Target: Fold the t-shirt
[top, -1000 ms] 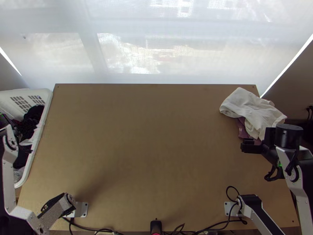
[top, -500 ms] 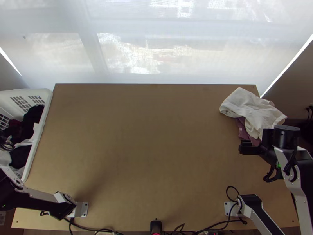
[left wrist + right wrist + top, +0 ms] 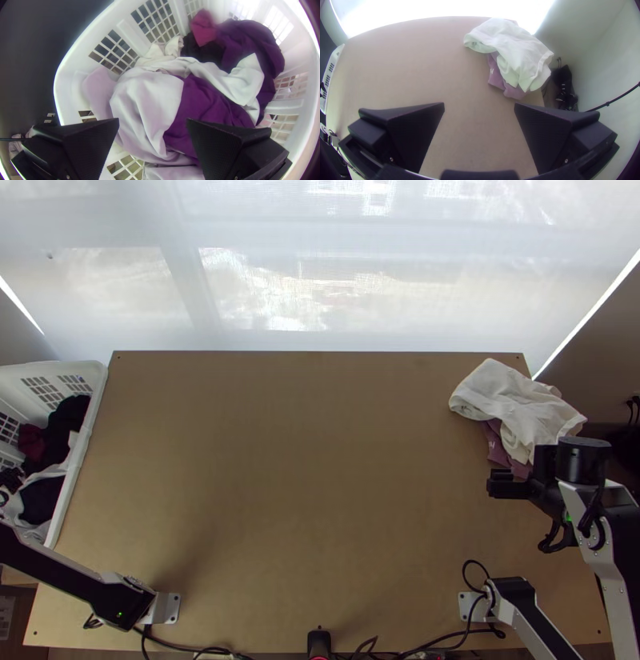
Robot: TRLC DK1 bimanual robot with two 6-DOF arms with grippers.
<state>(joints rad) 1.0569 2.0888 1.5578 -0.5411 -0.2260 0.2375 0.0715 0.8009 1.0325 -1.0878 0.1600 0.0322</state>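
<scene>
The left gripper (image 3: 10, 479) hung over the basket (image 3: 94, 416), fingers apart, bunched clothes (image 3: 146, 100) beyond and between them; the right gripper (image 3: 494, 482) had its fingers apart too, a rumpled white cloth (image 3: 512, 400) just beyond them; which was the t-shirt, I couldn't tell

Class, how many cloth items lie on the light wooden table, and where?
2: a crumpled white cloth at the far right corner of the table, and a mauve cloth partly under it. More may be hidden beneath.
</scene>
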